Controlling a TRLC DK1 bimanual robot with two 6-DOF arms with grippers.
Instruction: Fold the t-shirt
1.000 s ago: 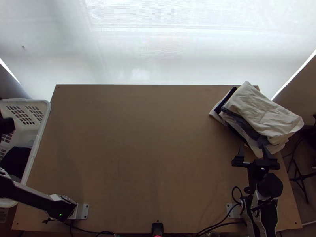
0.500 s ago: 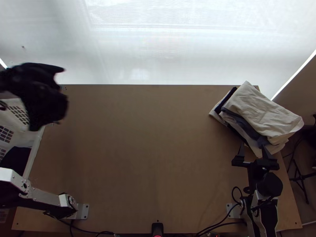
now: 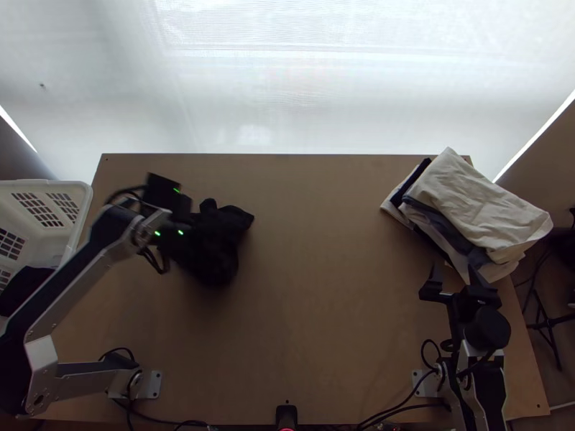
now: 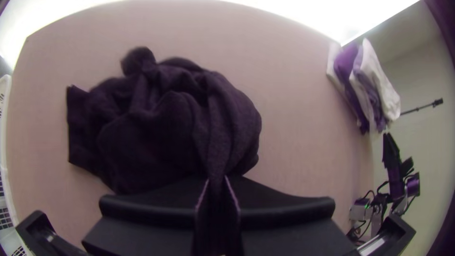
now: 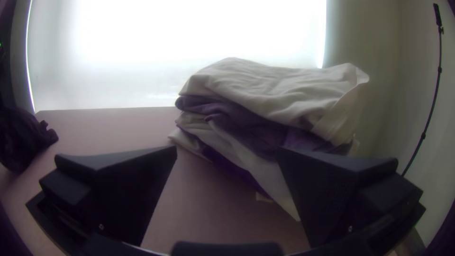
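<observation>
My left gripper (image 3: 188, 233) is over the left part of the table in the top view, with a bunched black t-shirt (image 3: 219, 244) at its fingers. In the left wrist view the left gripper (image 4: 218, 185) is shut on a narrow fold of the dark t-shirt (image 4: 166, 123), whose bulk lies crumpled beyond the fingertips. My right gripper (image 3: 453, 276) stands at the table's right side, just nearer than the clothes pile. Its fingers are wide apart in the right wrist view, where the right gripper (image 5: 227, 151) holds nothing.
A stack of folded clothes (image 3: 474, 208) lies at the table's far right corner, its white top piece overhanging the right edge. A white basket (image 3: 80, 208) with dark cloth (image 3: 25, 284) inside stands along the left edge.
My left arm has swung from the basket over the table's left part, carrying the black t-shirt with it. The right gripper has shifted very slightly to the left.
</observation>
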